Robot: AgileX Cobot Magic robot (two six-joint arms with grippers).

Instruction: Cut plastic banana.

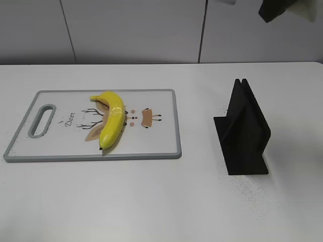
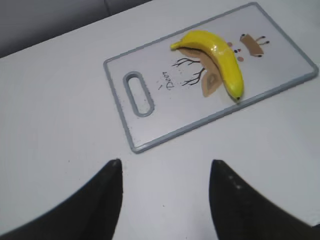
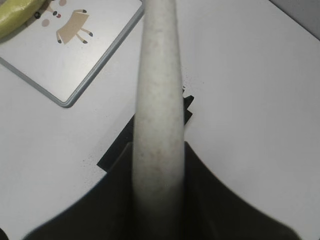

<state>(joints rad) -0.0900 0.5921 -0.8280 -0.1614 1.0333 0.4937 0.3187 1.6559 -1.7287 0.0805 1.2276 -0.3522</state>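
A yellow plastic banana (image 1: 113, 118) lies on a white cutting board (image 1: 161, 146) with a grey rim and a deer drawing, at the left of the table. In the left wrist view the banana (image 2: 220, 52) and board (image 2: 165, 120) lie ahead of my left gripper (image 2: 165, 165), which is open and empty above the bare table. My right gripper (image 3: 157, 145) is shut on a white knife (image 3: 157, 75), seen edge-on, high above the black stand (image 3: 115, 150). In the exterior view only part of the right gripper (image 1: 280, 10) shows, at the top right.
A black knife stand (image 1: 245, 131) is upright on the table right of the board. The board's corner (image 3: 85, 65) and the banana's tip (image 3: 15, 15) show at the right wrist view's upper left. A grey wall runs behind the table.
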